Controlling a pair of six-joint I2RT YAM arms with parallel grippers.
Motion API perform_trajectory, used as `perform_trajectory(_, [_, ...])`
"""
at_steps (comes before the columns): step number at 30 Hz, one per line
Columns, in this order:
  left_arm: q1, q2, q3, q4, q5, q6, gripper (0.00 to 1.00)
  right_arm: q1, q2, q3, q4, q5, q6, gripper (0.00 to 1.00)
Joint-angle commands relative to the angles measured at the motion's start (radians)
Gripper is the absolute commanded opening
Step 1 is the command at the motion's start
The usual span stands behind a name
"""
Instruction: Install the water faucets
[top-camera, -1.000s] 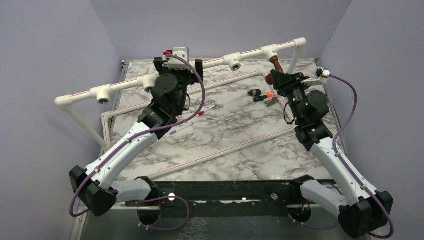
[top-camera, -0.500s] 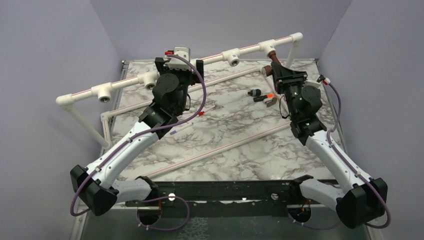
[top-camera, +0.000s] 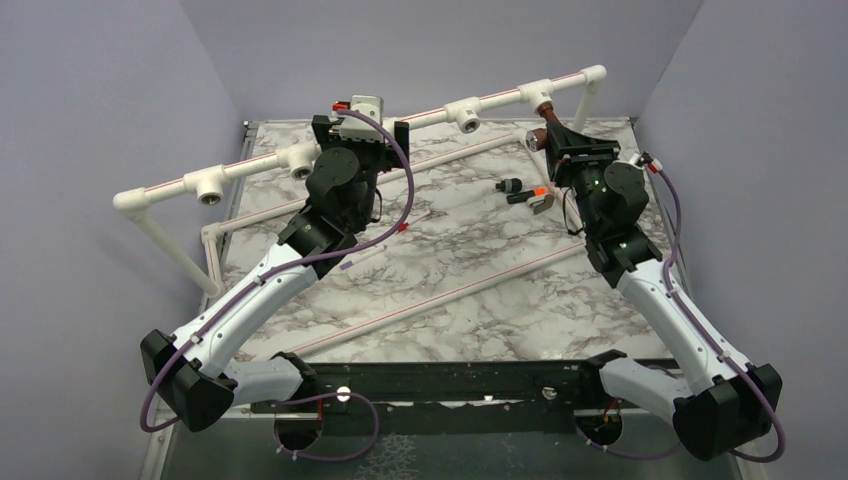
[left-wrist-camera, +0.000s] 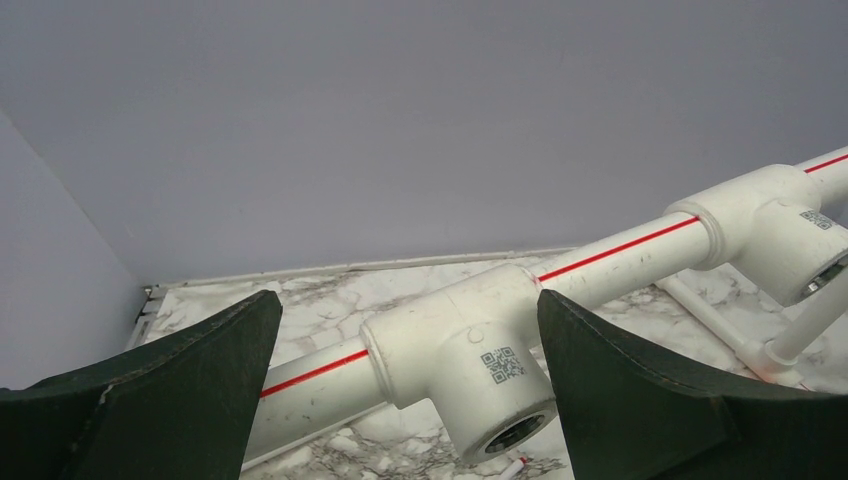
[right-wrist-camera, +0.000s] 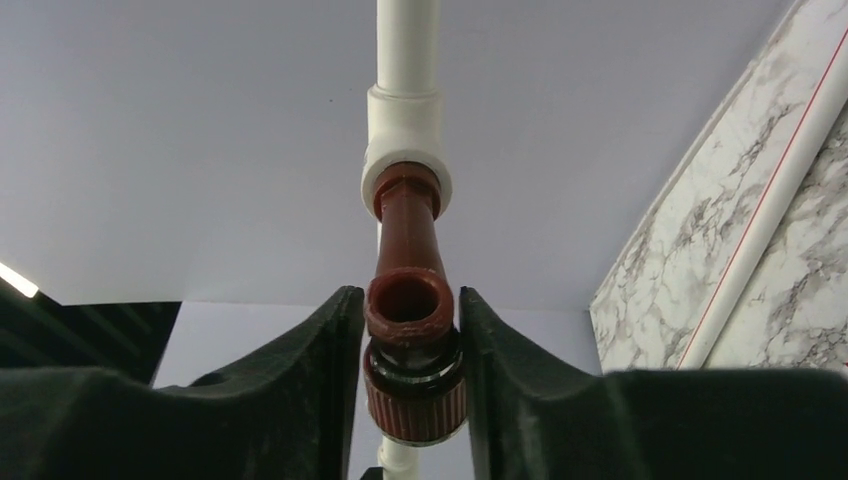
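Marbled worktop beyond, your right pincer opens around the copper faucet at the tee; left pincer gapes wide.

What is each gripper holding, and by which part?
Right gripper holds nothing; it is opening around the copper-coloured faucet's round body, at the open mouth end. Left gripper is open, holding nothing.
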Motion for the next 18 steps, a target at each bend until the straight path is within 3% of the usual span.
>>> perform_trajectory(1, [0.009, 0.023, -0.037, -0.138, -0.034, 0.031, 0.99, 0.004, -0.056, -0.002, 0.041, 0.041, 0.024, 0.49])
perform_trajectory(7, [0.010, 0.025, -0.036, -0.137, -0.035, 0.031, 0.99, 0.004, -0.088, 0.004, -0.042, 0.053, -0.045, 0.75])
perform_trajectory(18, [0.010, 0.027, -0.036, -0.137, -0.034, 0.031, 0.99, 0.004, -0.206, -0.017, -0.224, 0.031, -0.233, 0.83])
